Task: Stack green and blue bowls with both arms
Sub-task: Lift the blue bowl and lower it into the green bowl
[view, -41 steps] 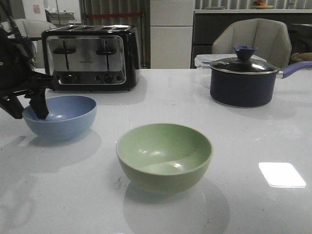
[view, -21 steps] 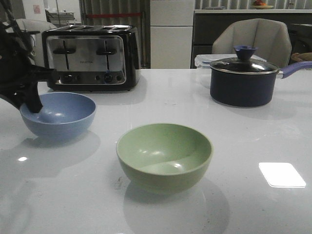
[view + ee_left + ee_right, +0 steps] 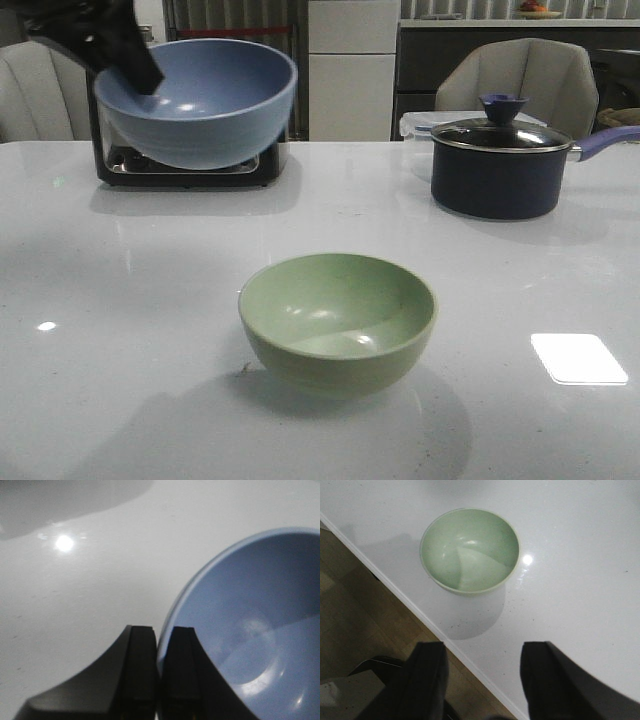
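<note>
Broadly, by size:
Table (image 3: 520,270): white and glossy, with bright light spots on it; in the right wrist view its edge runs on a slant, with wood floor below.
Toaster (image 3: 185,165): black and chrome, at the far left of the table, mostly hidden behind the raised bowl.
Saucepan (image 3: 497,170): dark, with a glass lid, a blue knob and a blue handle, standing far right, well apart from both bowls.
Blue bowl (image 3: 197,100): round, matte, plain, dusty blue; lifted clear of the table and tilted so its inside faces the camera, in front of the toaster. A soft highlight shows low on its inner wall.
Green bowl (image 3: 337,320): round, matte, plain, pale sage green, about the size of the blue one; upright on the table at centre front, with a curved shadow across its floor and its own shadow under it. It also shows whole in the right wrist view (image 3: 470,550), near the table's edge.
Left gripper (image 3: 159,652): dark, clenched on the blue bowl's rim, one finger inside the rim and one outside; it grips the bowl's upper left side in the front view (image 3: 135,65).
Right gripper (image 3: 482,652): jaws spread wide and holding nothing, above the table's edge, apart from the green bowl.
</note>
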